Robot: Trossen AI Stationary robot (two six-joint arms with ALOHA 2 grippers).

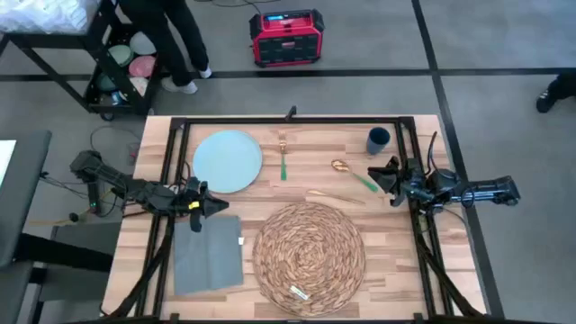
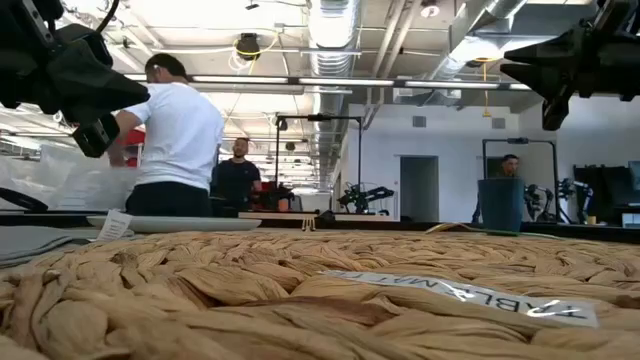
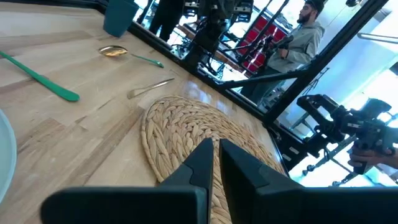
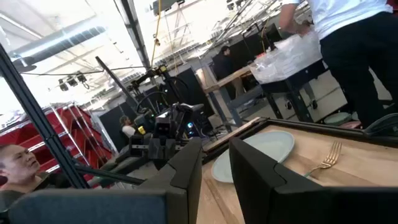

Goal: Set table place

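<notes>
Nothing sits on the wicker placemat [image 1: 309,247] yet. Both arms hover, left gripper [image 1: 209,206] clenched empty, right gripper [image 1: 382,175] slightly parted; next, fetch the plate [image 1: 227,161].

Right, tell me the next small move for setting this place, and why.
Probably the left gripper should reach for the round pale-blue plate just beyond it. The round woven wicker placemat lies bare except for its label, the plate sits on the wooden table beside it, and both grippers hover holding nothing, the right gripper near the green-handled spoon.
</notes>
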